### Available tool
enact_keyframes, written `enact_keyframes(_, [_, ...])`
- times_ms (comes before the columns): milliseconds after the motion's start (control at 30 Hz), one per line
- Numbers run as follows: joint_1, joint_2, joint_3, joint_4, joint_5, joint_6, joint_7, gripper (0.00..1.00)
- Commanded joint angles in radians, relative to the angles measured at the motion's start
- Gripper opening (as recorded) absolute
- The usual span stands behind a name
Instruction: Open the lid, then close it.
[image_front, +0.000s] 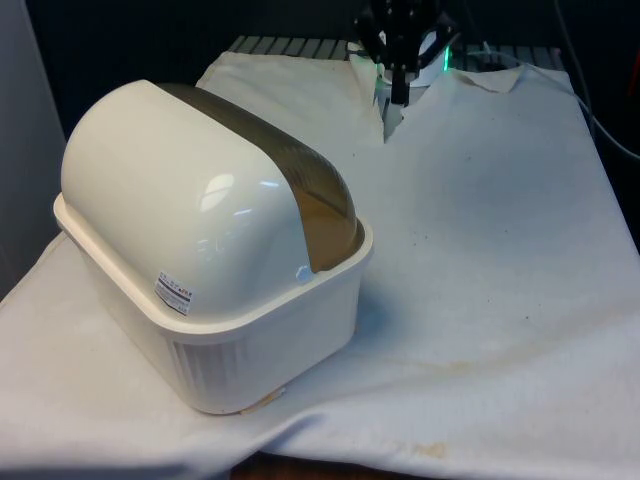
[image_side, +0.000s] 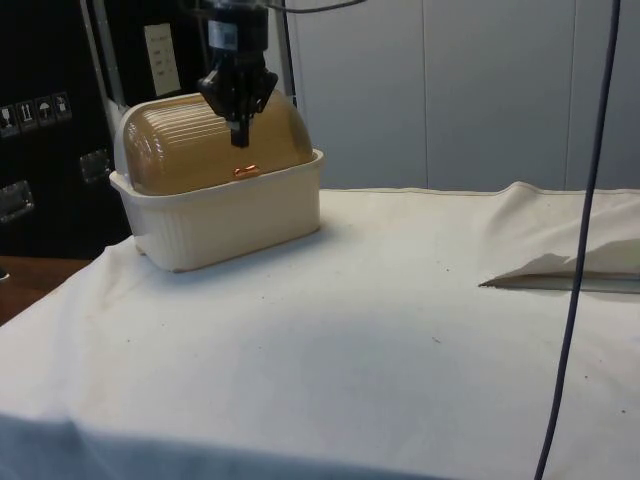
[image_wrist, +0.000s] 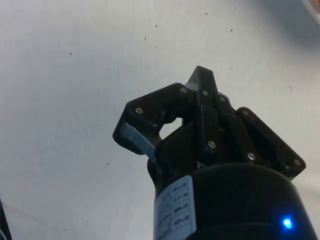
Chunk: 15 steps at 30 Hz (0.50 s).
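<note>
A cream bread box (image_front: 200, 230) stands on the white cloth at the front view's left, its rounded back turned to that camera. Its brown see-through roll lid (image_side: 200, 140) is down over the opening, and a small copper handle (image_side: 247, 171) sits at the lid's lower edge just above the cream base (image_side: 230, 215). My black gripper (image_front: 398, 98) hangs above the cloth at the table's far end, apart from the box. In the side view the gripper (image_side: 241, 135) points down in line with the lid. The fingertips (image_wrist: 201, 75) meet with nothing between them.
Behind the gripper, the cloth rises in folds (image_front: 470, 85) at the far end. A lifted cloth edge (image_side: 540, 270) lies at the side view's right, where a dark cable (image_side: 585, 230) hangs down. Open cloth stretches to the front view's right of the box.
</note>
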<state>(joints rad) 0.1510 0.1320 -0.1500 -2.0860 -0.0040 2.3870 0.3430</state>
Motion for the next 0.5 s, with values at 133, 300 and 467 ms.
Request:
enact_keyframes(133, [0.003,0.016,0.0,-0.007,-0.008,0.053,0.048,0.0])
enact_keyframes(300, [0.004,0.027,0.001,-0.009,-0.01,0.078,0.072,0.0])
enact_keyframes(467, [0.006,0.041,0.003,-0.018,-0.015,0.124,0.111,0.0])
